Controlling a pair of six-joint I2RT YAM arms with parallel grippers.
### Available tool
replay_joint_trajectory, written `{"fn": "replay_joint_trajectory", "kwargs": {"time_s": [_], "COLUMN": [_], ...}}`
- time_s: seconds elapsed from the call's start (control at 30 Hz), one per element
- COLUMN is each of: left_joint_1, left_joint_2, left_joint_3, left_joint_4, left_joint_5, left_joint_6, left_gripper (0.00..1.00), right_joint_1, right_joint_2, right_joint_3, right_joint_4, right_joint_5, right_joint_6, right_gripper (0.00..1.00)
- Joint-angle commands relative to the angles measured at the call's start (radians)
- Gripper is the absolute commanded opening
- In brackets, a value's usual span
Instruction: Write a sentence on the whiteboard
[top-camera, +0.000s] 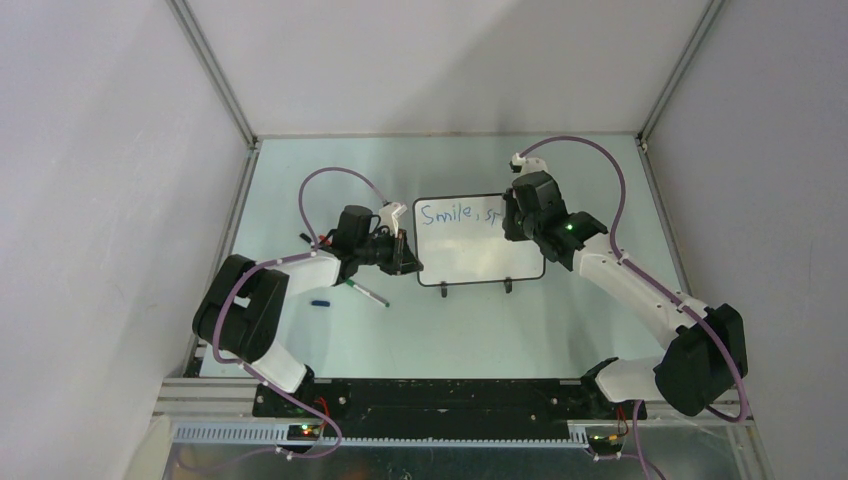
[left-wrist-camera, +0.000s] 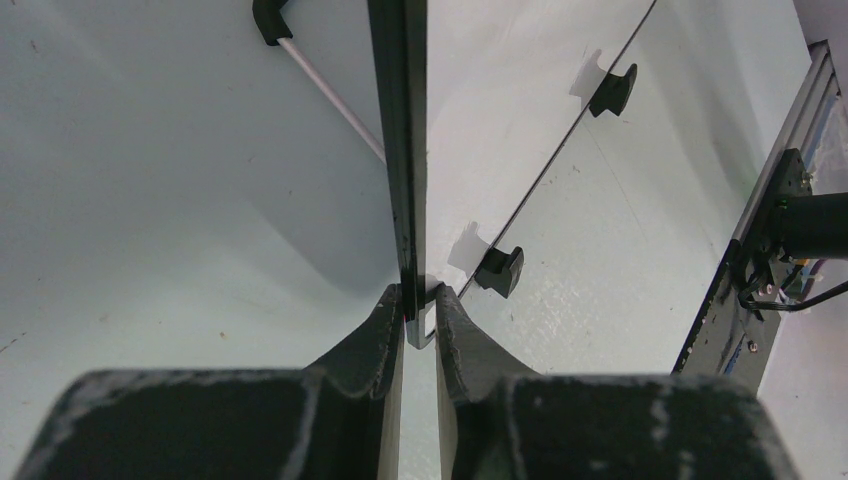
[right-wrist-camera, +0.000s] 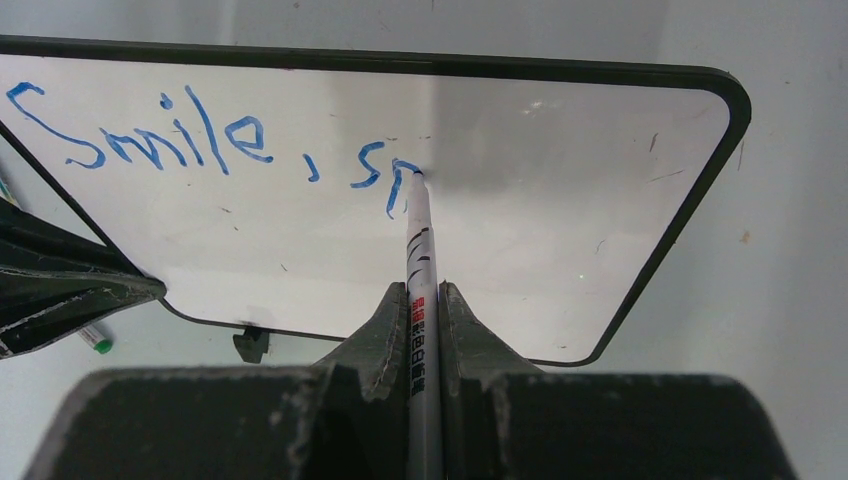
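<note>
In the middle of the desk (top-camera: 590, 180) stands the whiteboard (top-camera: 480, 250), tilted on its two black feet, with its face turned to the near side. At its left edge the left fingers (left-wrist-camera: 385, 330) are closed on the thin black frame, near the lower left corner. In the left wrist view, the board (left-wrist-camera: 500, 100) is seen almost edge-on.

The right fingers (right-wrist-camera: 385, 320) reach in from the right and grip a white marker (right-wrist-camera: 420, 250) by its barrel. The marker tip touches the board (right-wrist-camera: 560, 230) at the top of the last letter. The sentence (right-wrist-camera: 170, 140) is in blue ink and reads "Smile, sp". It runs along the upper part of the board, starting close to the left frame.

To the right of the tip, plain white surface continues up to the rounded right corner of the frame. Below the written line the white surface goes down to the near edge.

On the desk, near and left of the board, lies a second white pen (top-camera: 367, 293), just beside the left fingers. A small blue cap (top-camera: 319, 301) lies further left, apart from the pen.
</note>
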Motion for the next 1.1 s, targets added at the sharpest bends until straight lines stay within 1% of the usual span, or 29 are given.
{"fn": "replay_joint_trajectory", "kwargs": {"time_s": [0.0,0.73,1.07], "left_joint_1": [-0.004,-0.004,-0.004], "left_joint_2": [-0.033,-0.032,-0.031], "left_joint_3": [0.027,0.027,0.027], "left_joint_4": [-0.029,-0.031,-0.028], "left_joint_5": [-0.028,-0.029,-0.025], "left_joint_6": [0.039,0.039,0.038], "left_gripper": [0.16,0.16,0.16], "right_joint_1": [0.001,0.023,0.023], "right_joint_2": [-0.015,-0.006,-0.072], "right_joint_3": [0.017,0.017,0.006], "right_joint_4": [-0.016,0.014,0.041], "right_joint_5": [0.019,-0.022,-0.045], "right_joint_6": [-0.015,-0.034,-0.037], "right_gripper": [0.00,0.00,0.00]}}
